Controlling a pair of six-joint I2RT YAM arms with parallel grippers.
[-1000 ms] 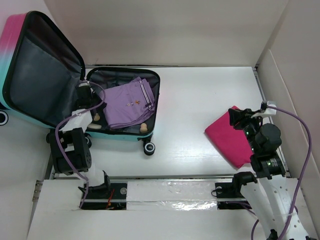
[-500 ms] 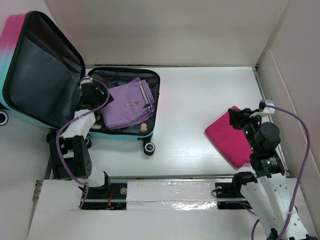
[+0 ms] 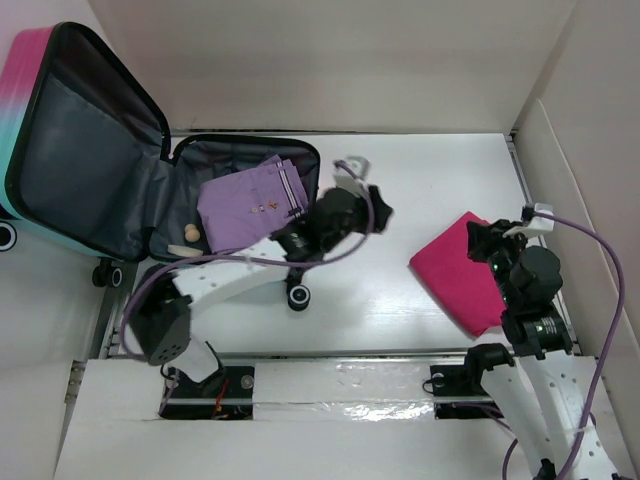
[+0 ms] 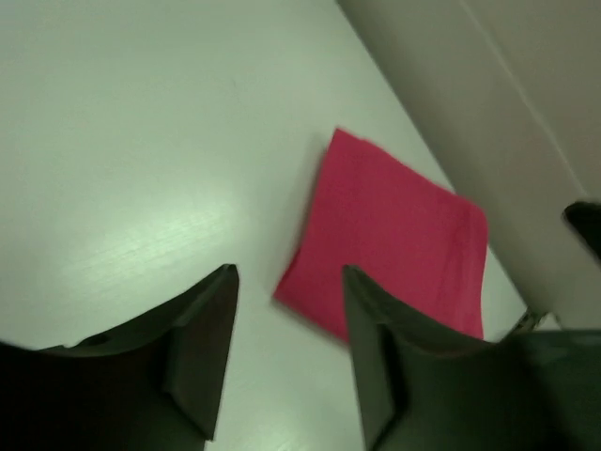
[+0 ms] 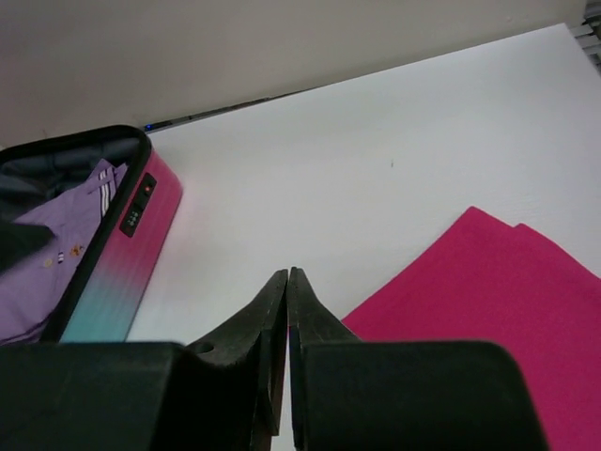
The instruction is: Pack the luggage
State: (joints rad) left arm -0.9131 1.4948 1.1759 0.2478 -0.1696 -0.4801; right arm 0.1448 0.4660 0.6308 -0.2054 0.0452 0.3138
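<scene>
while luggage (image 3: 88, 165) lies open, pink-teal shell, grey lining | l gripper (image 4: 289, 278) spread | r gripper (image 5: 287, 278) closed

White table (image 3: 420, 180), flat folded magenta cloth (image 3: 455, 275), folded lilac garment (image 3: 245, 205), beige walls (image 3: 330, 60)

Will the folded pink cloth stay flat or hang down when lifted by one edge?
The folded magenta cloth will probably droop and partly unfold: it looks thin, with layered edges. It seems light. Lying flat on the white table, its edge may be hard to pinch.
</scene>
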